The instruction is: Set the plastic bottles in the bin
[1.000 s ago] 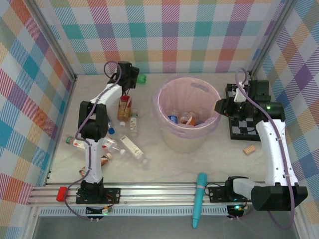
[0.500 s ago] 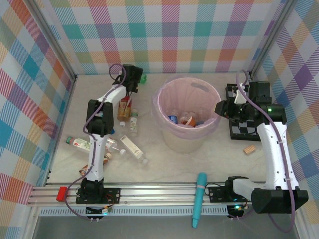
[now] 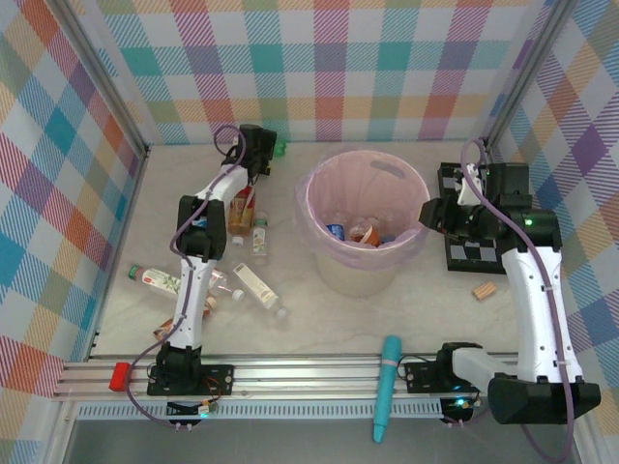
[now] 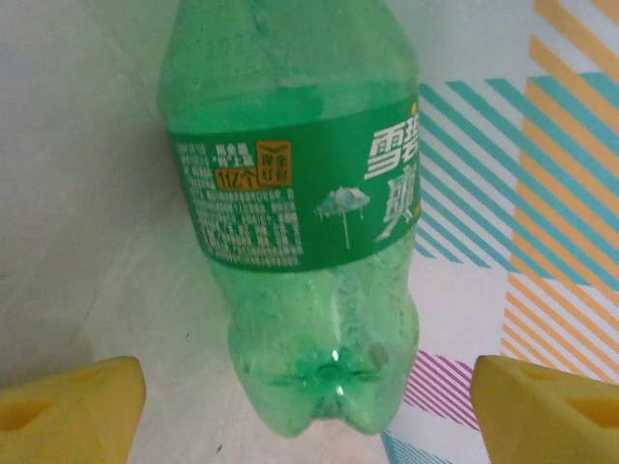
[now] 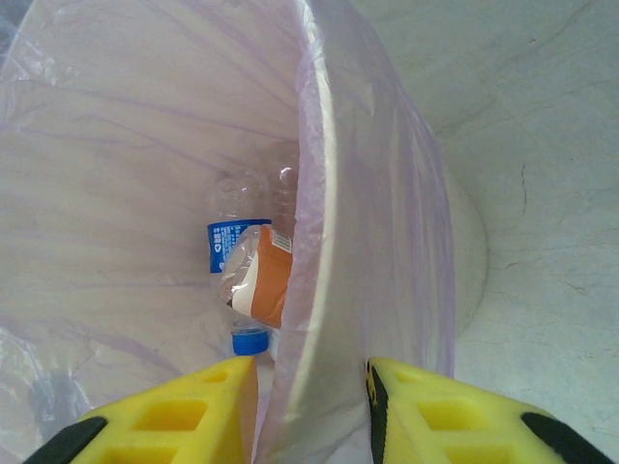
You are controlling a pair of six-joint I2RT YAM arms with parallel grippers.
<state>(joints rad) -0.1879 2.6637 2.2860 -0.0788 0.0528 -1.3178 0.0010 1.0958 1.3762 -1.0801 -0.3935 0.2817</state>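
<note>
Reaching farther out than a second ago, our left gripper [image 4: 305,411] has drawn up to the green bottle [image 4: 290,193], which lies off the far left side of the bin [image 3: 360,275]. We see its fingers [image 4: 68,406] spread wide, one at each side of the bottle's base, holding nothing. Our right gripper [image 5: 311,411] straddles the bin's right rim, bag [image 5: 145,145] included. A few bottles [image 5: 253,275] lie inside the bin; more bottles lie scattered left of it.
</note>
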